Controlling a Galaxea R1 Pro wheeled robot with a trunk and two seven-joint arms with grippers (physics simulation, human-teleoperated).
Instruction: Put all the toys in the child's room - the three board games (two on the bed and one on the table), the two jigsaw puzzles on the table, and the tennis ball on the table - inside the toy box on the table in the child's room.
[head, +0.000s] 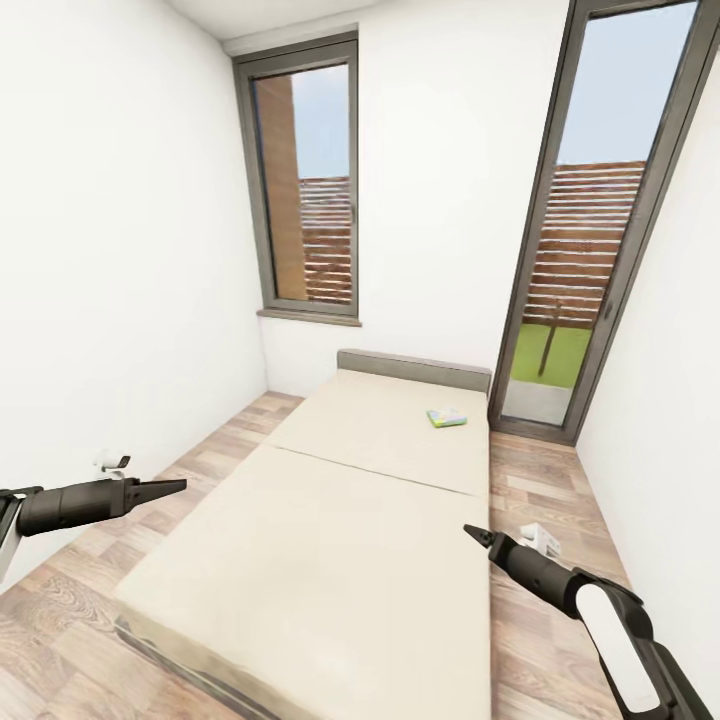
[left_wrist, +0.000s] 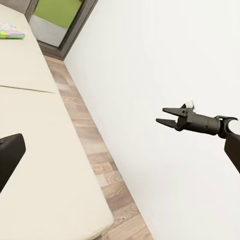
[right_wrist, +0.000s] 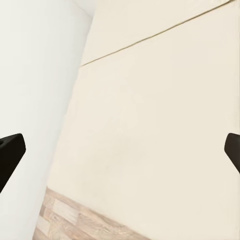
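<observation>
A low bed (head: 330, 520) with a plain beige mattress and grey headboard stands in the middle of the white-walled child's room. One flat board game (head: 446, 417) with a green, blue and yellow cover lies on the mattress near the headboard, on its right side; the left wrist view catches this board game (left_wrist: 11, 30) too. My left gripper (head: 180, 486) hovers over the floor at the bed's left side, open and holding nothing. My right gripper (head: 470, 532) hangs at the bed's right edge, open and holding nothing; the left wrist view has this right gripper (left_wrist: 161, 115) against the wall.
Wood-plank floor runs in a strip on the left (head: 210, 460) of the bed and a narrower strip on the right (head: 540, 480). White walls close in on both sides. A dark-framed window (head: 305, 180) and a tall glass door (head: 590, 230) stand behind the headboard.
</observation>
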